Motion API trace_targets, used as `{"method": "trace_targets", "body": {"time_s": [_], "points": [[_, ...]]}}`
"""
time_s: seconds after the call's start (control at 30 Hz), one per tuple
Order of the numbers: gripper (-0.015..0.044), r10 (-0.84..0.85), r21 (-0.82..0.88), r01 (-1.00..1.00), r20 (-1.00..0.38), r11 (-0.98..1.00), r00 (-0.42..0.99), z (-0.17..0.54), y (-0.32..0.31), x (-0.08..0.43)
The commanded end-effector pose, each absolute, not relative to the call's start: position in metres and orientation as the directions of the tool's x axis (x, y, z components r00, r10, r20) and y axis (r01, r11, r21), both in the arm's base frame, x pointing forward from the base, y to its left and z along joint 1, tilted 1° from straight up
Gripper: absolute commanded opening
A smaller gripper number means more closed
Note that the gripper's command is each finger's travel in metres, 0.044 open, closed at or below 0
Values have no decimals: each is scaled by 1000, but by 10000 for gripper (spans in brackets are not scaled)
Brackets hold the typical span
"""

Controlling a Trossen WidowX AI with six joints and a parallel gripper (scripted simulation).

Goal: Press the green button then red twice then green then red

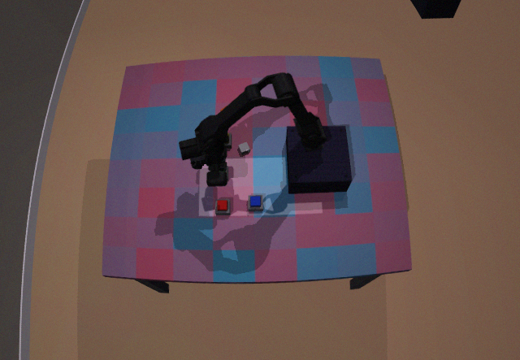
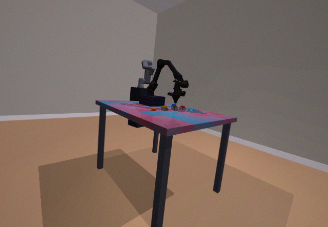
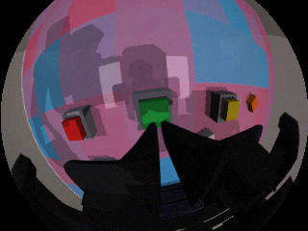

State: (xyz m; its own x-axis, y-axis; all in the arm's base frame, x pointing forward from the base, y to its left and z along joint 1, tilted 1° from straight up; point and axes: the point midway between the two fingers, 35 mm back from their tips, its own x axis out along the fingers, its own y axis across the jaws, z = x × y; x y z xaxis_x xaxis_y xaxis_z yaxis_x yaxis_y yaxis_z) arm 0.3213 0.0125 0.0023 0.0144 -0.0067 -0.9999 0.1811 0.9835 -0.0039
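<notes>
My gripper (image 2: pixel 175 102) (image 3: pixel 158 126) is shut with nothing between its fingertips. It points down above the green button (image 2: pixel 174 107) (image 3: pixel 155 110), with a gap beneath the tips in the exterior view. The green button's cap stands raised on its grey base; the arm hides it in the top view. The red button (image 1: pixel 222 206) (image 2: pixel 182 107) (image 3: pixel 73 128) stands to one side of the green one, its cap also raised, with no finger on it.
A blue button (image 1: pixel 255 201) (image 2: pixel 173 105) stands beside the red one. On the green button's other side are a yellow button (image 2: pixel 164 107) (image 3: pixel 231 110), a white block (image 1: pixel 243 149) and an orange block (image 2: pixel 153 109) (image 3: pixel 252 103). The arm's dark base box (image 1: pixel 318 166) stands on the table.
</notes>
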Motion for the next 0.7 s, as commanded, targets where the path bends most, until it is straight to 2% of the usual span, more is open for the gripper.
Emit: {"method": "trace_targets", "body": {"time_s": [0.0, 0.67], "points": [[20, -11, -8, 185, -1000, 983, 17, 2, 12, 322], [20, -11, -8, 185, -1000, 983, 16, -29, 11, 322]]}}
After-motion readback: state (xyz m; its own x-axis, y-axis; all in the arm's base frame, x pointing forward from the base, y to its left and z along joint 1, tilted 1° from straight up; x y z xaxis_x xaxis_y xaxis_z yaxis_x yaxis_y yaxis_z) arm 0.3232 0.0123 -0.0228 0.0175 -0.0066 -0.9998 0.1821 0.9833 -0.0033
